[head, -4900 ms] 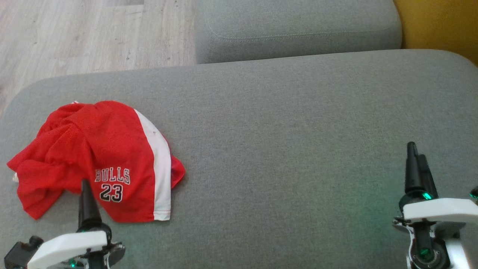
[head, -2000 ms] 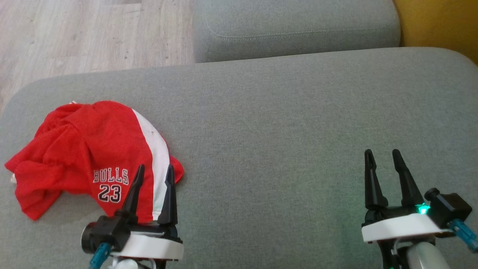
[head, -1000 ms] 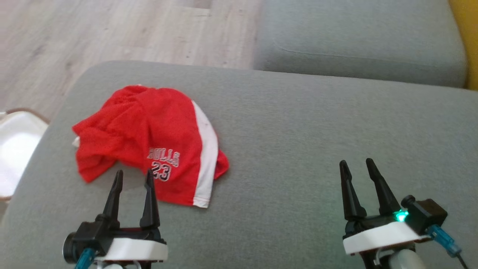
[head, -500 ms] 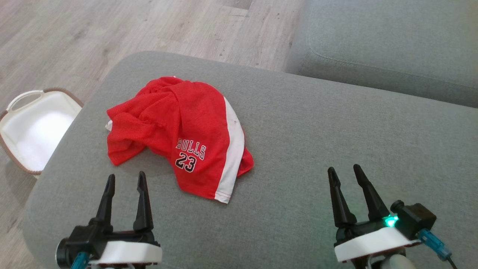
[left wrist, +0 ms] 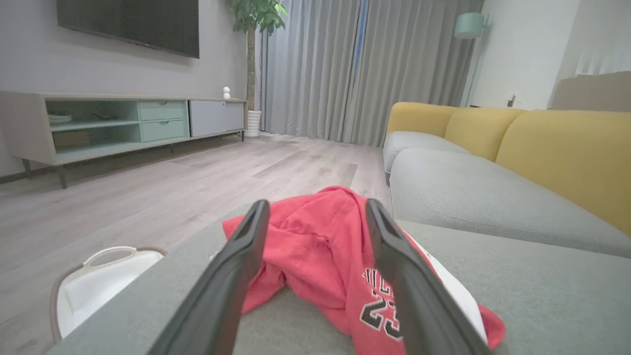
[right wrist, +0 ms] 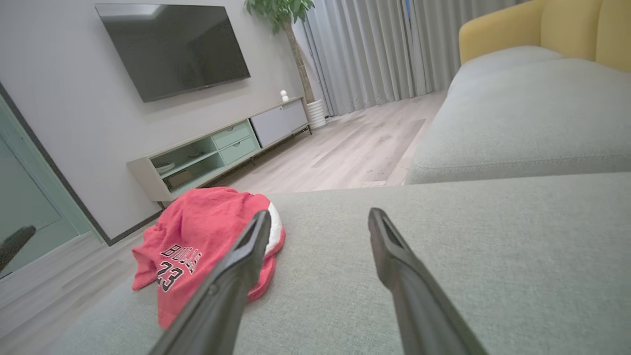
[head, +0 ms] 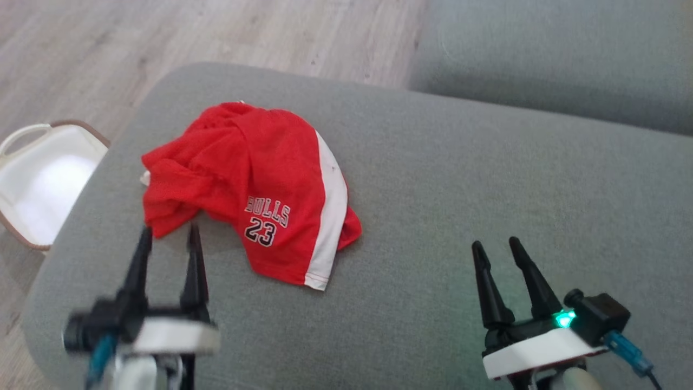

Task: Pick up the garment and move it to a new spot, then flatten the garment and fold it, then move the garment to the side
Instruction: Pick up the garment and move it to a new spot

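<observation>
The garment (head: 254, 184) is a pair of red mesh shorts with a white side stripe and "BULLS 23" print, lying crumpled on the left part of the grey sofa cushion (head: 460, 179). My left gripper (head: 168, 234) hovers open just short of its near left edge, nothing between the fingers. In the left wrist view the garment (left wrist: 320, 241) lies straight ahead between the fingers. My right gripper (head: 494, 247) stands open over bare cushion well to the right. The right wrist view has the garment (right wrist: 202, 236) off to the left.
A white basket (head: 40, 179) with a brown rim stands on the wooden floor (head: 162, 38) left of the cushion. A second grey cushion (head: 552, 54) lies behind. The yellow sofa back (left wrist: 557, 148) runs along the right. A TV stand (left wrist: 113, 123) lines the left wall.
The head camera has turned left, bringing the basket into view. My left gripper has advanced toward the garment's near edge. The garment lies as before and both grippers stay open.
</observation>
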